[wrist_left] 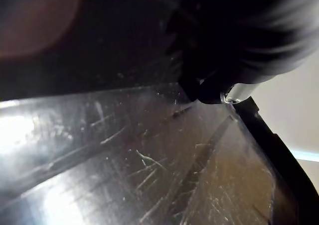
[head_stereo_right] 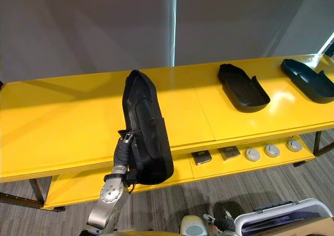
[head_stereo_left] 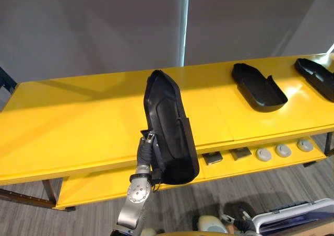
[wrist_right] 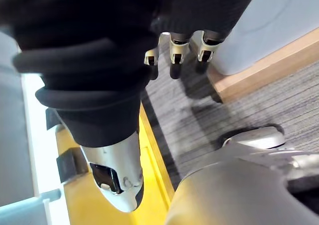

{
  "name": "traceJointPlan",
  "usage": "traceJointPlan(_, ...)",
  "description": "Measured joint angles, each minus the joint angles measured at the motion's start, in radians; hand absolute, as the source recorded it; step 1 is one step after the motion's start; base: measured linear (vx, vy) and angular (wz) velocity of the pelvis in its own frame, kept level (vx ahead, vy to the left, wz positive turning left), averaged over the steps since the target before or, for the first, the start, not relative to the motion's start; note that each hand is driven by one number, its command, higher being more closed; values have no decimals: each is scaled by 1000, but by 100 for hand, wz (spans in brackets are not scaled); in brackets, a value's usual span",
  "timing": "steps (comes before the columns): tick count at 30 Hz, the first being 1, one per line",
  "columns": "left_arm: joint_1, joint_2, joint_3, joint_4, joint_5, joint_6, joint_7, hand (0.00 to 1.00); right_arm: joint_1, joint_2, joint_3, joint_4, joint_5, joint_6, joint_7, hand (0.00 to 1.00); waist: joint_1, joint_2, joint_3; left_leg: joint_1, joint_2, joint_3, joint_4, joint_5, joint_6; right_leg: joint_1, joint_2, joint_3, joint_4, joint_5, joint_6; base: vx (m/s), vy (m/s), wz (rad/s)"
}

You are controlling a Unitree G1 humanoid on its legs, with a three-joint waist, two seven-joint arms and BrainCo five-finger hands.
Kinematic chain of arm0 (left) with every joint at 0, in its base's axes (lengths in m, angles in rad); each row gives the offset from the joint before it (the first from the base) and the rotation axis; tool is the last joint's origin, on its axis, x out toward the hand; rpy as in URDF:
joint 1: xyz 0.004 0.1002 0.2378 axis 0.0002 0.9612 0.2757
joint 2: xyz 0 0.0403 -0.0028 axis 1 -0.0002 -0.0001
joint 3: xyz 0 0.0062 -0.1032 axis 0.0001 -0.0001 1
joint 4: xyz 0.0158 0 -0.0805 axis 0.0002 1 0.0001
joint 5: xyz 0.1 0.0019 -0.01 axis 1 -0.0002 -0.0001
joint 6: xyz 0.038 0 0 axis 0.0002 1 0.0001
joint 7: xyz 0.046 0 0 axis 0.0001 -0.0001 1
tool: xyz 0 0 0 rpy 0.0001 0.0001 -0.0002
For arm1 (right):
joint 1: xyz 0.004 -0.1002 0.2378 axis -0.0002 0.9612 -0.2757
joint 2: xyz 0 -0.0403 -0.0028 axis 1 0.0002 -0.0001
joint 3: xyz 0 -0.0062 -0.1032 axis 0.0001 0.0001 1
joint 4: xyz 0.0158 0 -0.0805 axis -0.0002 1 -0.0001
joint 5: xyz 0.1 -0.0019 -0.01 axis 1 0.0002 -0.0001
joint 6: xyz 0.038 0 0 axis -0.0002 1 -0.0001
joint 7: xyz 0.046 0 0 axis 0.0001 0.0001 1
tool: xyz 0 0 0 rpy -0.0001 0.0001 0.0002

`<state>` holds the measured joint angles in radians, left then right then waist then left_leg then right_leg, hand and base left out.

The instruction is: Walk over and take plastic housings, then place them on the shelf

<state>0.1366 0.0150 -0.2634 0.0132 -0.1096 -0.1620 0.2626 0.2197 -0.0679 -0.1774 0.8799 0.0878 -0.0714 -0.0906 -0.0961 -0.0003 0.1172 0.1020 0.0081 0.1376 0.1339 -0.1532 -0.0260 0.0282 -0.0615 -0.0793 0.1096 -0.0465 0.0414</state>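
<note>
Left hand (wrist_left: 215,88): closed on the held housing. One dark-tipped digit is seen pressed against its scratched face; the other digits are hidden behind the shell.
Held housing (head_stereo_left: 169,126): a long black plastic shell, carried tilted. Its far end is over the top board and its near end hangs past the front edge, in front of the lower board. Whether the far tip touches the board cannot be told.
Shelf (head_stereo_left: 78,121): yellow, with two boards. A wide bare stretch of the top board lies to the left of and under the held housing.
Placed housings: a second housing (head_stereo_left: 258,87) and a third housing (head_stereo_left: 315,77) are laid flat on the top board, well to the right.
Lower board: grey discs (head_stereo_left: 283,151) and dark flat pieces (head_stereo_left: 212,158) are set out there, near the hanging end.
Right hand (wrist_right: 175,46): fingers relaxed and nothing held, hanging over the floor (wrist_right: 249,100).
Step in hand: judged to be the set-down on the top board.
Done well: the shell should be carried further in, so that no end overhangs, and laid flat. The grip should be let go only once the board bears the weight.
Risk: a release this far forward would likely tip the shell off the front edge.
</note>
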Motion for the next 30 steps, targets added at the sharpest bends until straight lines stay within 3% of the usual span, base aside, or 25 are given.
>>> traceJointPlan(5, -3, 11, 82, 21, 44, 13, 10, 100, 3, 1, 0, 0, -20, 0, 5, 0, 2, -1, -6, 13, 6, 1, -34, 26, 11, 27, 12, -2, -66, 44, -9, -27, -15, 1)
traceJointPlan(9, -82, 26, 130, 105, 154, 65, 50, 100, 8, -1, 17, -2, -32, 0, 7, 0, 2, -3, -18, 22, 8, 3, -84, 68, 13, 36, 21, -3, -113, 86, -20, -135, -40, 1)
traceJointPlan(17, -299, 37, 199, 253, 263, 118, 142, 100, 42, -3, 41, -6, -62, 0, 13, 0, -8, -20, -35, 47, 21, 62, -206, 119, -26, 37, 34, -1, -192, 122, -22, -128, -48, -11)
traceJointPlan(24, -448, 71, 278, 425, 321, 183, 203, 100, 66, -6, 77, -49, -64, -1, 29, 0, -55, -31, -38, 25, 30, 85, -234, 123, -32, 4, 49, 17, -211, 122, -22, -20, -21, -10)
traceJointPlan(28, -513, 90, 298, 495, 355, 205, 205, 100, 67, -4, 78, -54, -69, -4, 30, 0, -57, -32, -39, 16, 34, 95, -234, 132, -39, -13, 53, 25, -207, 133, -19, 62, 0, -11)
traceJointPlan(29, -520, 92, 304, 504, 358, 209, 208, 0, 66, -4, 79, -54, -70, -6, 30, 0, -57, -31, -39, 16, 35, 98, -234, 138, -39, -16, 54, 25, -202, 137, -22, 84, 10, -12)
traceJointPlan(30, -536, 100, 307, 523, 357, 220, 216, 0, 66, -4, 79, -54, -72, -9, 30, 0, -60, -31, -39, 17, 36, 101, -234, 141, -36, -19, 56, 25, -198, 145, -25, 79, 10, -5)
